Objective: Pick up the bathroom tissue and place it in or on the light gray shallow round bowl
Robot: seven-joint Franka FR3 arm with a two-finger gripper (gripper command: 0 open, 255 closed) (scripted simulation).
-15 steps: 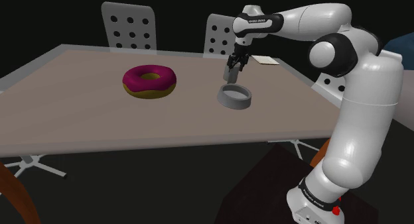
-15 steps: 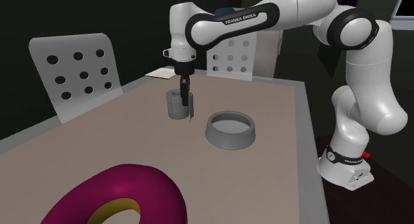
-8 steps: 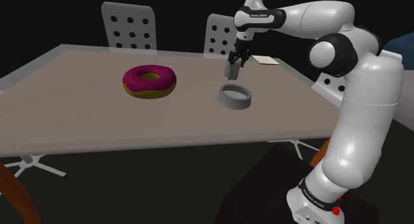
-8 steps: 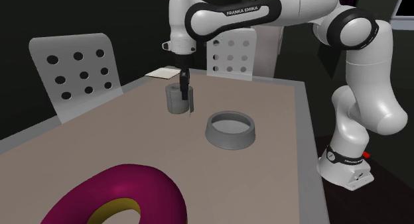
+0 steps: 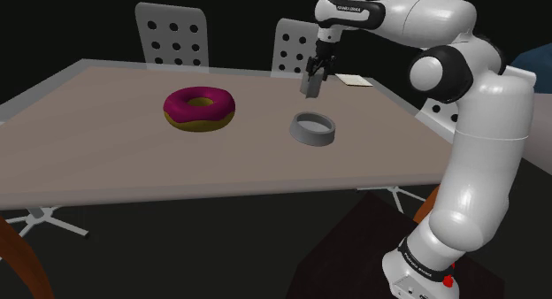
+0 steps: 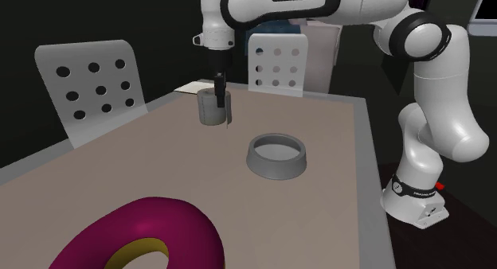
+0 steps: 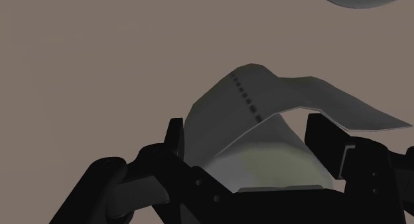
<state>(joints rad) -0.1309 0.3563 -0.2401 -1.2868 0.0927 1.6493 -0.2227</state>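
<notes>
Bathroom tissue [image 6: 211, 111], a grey roll with a loose perforated sheet trailing from it, is clamped between the two black fingers of the gripper [image 6: 221, 99] and appears to hang just above the table [image 6: 338, 132], near the light grey bowl [image 6: 276, 169] but not over it. The white arm arches from its stand over the table. The forearm lies roughly level and the wrist turns the gripper straight down.
</notes>
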